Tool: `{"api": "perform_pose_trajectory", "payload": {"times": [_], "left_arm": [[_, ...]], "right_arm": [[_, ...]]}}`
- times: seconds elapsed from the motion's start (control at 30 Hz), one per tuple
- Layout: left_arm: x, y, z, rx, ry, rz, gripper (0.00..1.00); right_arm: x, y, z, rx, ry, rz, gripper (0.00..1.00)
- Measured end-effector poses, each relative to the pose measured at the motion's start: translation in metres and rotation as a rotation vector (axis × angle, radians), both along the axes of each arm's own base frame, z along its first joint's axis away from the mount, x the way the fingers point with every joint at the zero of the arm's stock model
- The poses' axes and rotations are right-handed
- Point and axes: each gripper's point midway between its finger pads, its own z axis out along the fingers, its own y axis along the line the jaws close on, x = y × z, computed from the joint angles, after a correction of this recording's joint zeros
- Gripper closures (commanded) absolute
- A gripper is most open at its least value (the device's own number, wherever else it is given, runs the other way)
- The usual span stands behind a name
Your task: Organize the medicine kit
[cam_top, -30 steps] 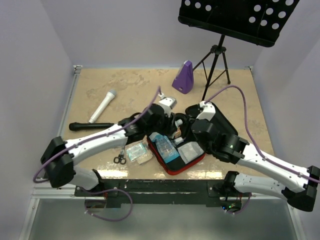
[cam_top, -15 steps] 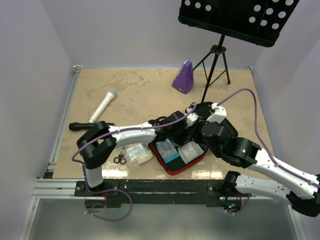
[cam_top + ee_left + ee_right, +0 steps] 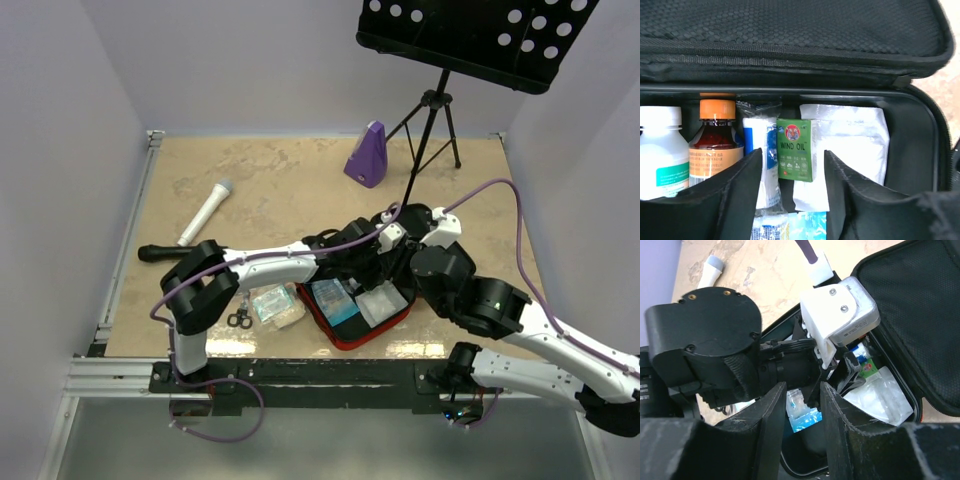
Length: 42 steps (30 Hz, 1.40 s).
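The medicine kit (image 3: pixel 352 338) lies open near the table's front edge, red rim round a black lining, its mesh lid (image 3: pixel 790 30) raised behind. Inside stand a white bottle (image 3: pixel 660 150), an orange-capped brown bottle (image 3: pixel 715 145), a blue-and-white packet (image 3: pixel 762 160), a green WIND OIL box (image 3: pixel 795 150) and a white pouch (image 3: pixel 850 145). My left gripper (image 3: pixel 792 192) hangs open just in front of the green box, touching nothing. My right gripper (image 3: pixel 802 412) is open above the kit, right behind the left wrist (image 3: pixel 840 315), with a blue packet (image 3: pixel 802 415) below it.
Clear packets (image 3: pixel 277 305) and small scissors (image 3: pixel 238 319) lie left of the kit. A white microphone (image 3: pixel 205 212) and a black microphone (image 3: pixel 180 251) lie further left. A purple metronome (image 3: pixel 367 155) and a music stand (image 3: pixel 425 140) are at the back.
My left arm has folded its elbow back and reached right, bringing its gripper over the kit's back row. The right arm has drawn slightly right.
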Motion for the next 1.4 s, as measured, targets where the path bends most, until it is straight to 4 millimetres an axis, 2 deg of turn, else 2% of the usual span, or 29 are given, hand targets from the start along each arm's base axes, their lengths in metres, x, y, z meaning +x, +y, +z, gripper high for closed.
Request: {"api": "perform_pose_trajectory", "payload": {"times": [0.2, 0.33, 0.43, 0.47, 0.53, 0.6, 0.67, 0.73, 0.87, 0.93, 1.0, 1.07, 1.2, 1.27, 1.4], "left_arm": [[0.000, 0.001, 0.023, -0.036, -0.024, 0.003, 0.41], [0.002, 0.021, 0.053, -0.069, -0.074, 0.060, 0.41], [0.008, 0.066, 0.085, -0.113, -0.112, 0.197, 0.39], [0.015, 0.091, 0.098, -0.139, -0.126, 0.286, 0.37], [0.027, 0.135, 0.116, -0.176, -0.145, 0.446, 0.27], [0.035, 0.182, 0.124, -0.203, -0.157, 0.635, 0.17], [0.030, 0.218, 0.116, -0.204, -0.143, 0.781, 0.04], [0.016, 0.241, 0.094, -0.171, -0.101, 0.881, 0.00], [-0.015, 0.289, 0.040, -0.059, -0.015, 1.055, 0.00], [-0.023, 0.311, 0.027, -0.027, 0.010, 1.128, 0.02], [-0.021, 0.331, 0.020, -0.010, 0.036, 1.215, 0.03], [-0.015, 0.344, 0.014, 0.002, 0.063, 1.279, 0.08], [-0.016, 0.346, 0.000, 0.020, 0.124, 1.296, 0.19], [-0.021, 0.346, -0.013, 0.032, 0.164, 1.299, 0.26], [-0.034, 0.351, -0.038, 0.090, 0.231, 1.314, 0.30]], "right_arm": [[0.000, 0.000, 0.000, -0.001, 0.000, 0.000, 0.62], [0.000, 0.001, 0.000, 0.002, -0.001, 0.001, 0.61], [0.001, 0.006, 0.002, 0.009, -0.005, 0.015, 0.62], [0.002, 0.010, 0.001, 0.007, -0.004, 0.027, 0.62], [0.004, 0.019, -0.004, -0.008, -0.001, 0.051, 0.62], [0.006, 0.031, -0.014, -0.032, 0.014, 0.085, 0.62], [0.008, 0.043, -0.027, -0.062, 0.037, 0.122, 0.62], [0.009, 0.056, -0.046, -0.101, 0.069, 0.164, 0.62], [0.003, 0.065, -0.075, -0.142, 0.117, 0.227, 0.61], [0.001, 0.067, -0.075, -0.133, 0.116, 0.241, 0.61], [0.002, 0.071, -0.071, -0.113, 0.102, 0.250, 0.61], [0.002, 0.074, -0.066, -0.094, 0.092, 0.260, 0.61], [0.002, 0.077, -0.062, -0.078, 0.082, 0.267, 0.61], [0.001, 0.076, -0.062, -0.073, 0.079, 0.268, 0.61], [-0.001, 0.075, -0.063, -0.065, 0.077, 0.273, 0.61]]}}
